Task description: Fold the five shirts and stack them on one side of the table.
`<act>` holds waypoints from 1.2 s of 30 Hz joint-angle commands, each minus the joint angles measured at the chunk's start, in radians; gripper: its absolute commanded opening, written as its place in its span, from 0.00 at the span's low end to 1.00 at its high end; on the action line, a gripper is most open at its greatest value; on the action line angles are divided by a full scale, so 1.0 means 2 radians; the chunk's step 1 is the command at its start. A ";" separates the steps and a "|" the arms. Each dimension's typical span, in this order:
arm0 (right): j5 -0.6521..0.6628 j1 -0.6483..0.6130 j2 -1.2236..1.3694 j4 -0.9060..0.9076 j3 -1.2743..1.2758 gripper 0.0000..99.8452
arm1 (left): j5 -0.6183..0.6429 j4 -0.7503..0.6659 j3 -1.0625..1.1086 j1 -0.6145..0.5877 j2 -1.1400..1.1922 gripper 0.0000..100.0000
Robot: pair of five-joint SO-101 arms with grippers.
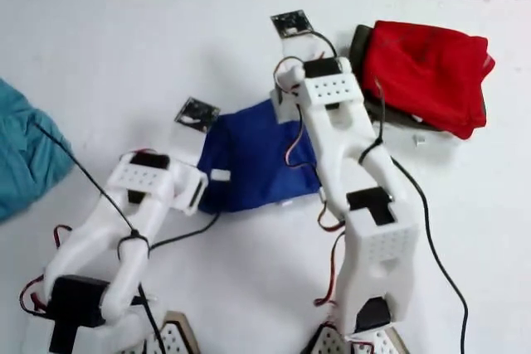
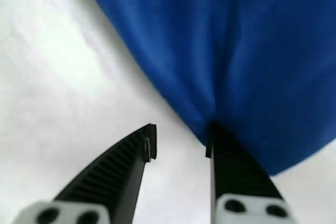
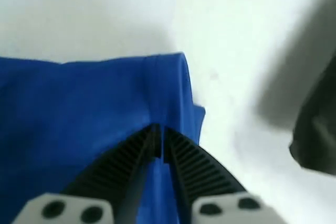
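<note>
In the middle of the table (image 1: 124, 55) lies the blue shirt (image 1: 249, 159). The left gripper (image 2: 178, 140) is open, with one finger touching the shirt's border. The right gripper (image 3: 160, 135) is closed, pinching the blue cloth near a corner. Toward the far right corner of the table a red shirt (image 1: 427, 72) rests on a dark shirt (image 1: 359, 41). A teal shirt (image 1: 25, 151) lies at the left edge.

The fingers (image 2: 121, 177) of my left gripper (image 2: 181, 139) are black matt plastic with fine ribs on the inner faces, and those of my right gripper (image 3: 160, 136) look the same. The arm shells (image 1: 377, 246) are white plastic, smooth, with a slight sheen. The blue shirt (image 1: 249, 163), the red shirt (image 1: 427, 72) and the teal shirt (image 1: 25, 151) are soft matt cloth. The table (image 1: 99, 55) is white and matt, perhaps laminate.
</note>
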 commanded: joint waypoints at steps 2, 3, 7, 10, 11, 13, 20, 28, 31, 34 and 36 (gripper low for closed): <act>-0.003 0.001 -0.063 0.067 -0.023 0.11 | 0.005 0.069 -0.049 -0.031 -0.059 0.18; -0.001 0.001 -0.066 0.078 -0.023 0.15 | 0.004 0.086 -0.057 -0.039 -0.079 0.18; -0.004 -0.003 -0.065 0.106 -0.022 0.25 | 0.001 0.132 -0.056 -0.070 -0.166 0.18; -0.005 -0.003 -0.065 0.107 -0.009 0.25 | 0.000 0.127 -0.020 -0.097 -0.217 0.18; -0.005 -0.003 -0.065 0.106 -0.005 0.26 | 0.000 0.120 -0.003 -0.106 -0.231 0.18; -0.005 -0.003 -0.065 0.105 0.010 0.29 | 0.000 0.100 0.029 -0.125 -0.253 0.18; -0.026 -0.008 -0.065 0.063 0.057 0.36 | 0.001 0.043 0.087 -0.173 -0.275 0.18; -0.027 -0.046 -0.064 -0.016 0.124 0.36 | 0.001 0.041 0.087 -0.176 -0.275 0.18; -0.054 -0.040 -0.053 -0.034 0.132 0.36 | 0.001 0.041 0.087 -0.176 -0.275 0.18; -0.071 -0.026 -0.023 -0.036 0.131 0.36 | 0.001 0.041 0.088 -0.176 -0.277 0.18; -0.072 -0.026 0.003 -0.033 0.122 0.36 | 0.001 0.041 0.086 -0.176 -0.277 0.18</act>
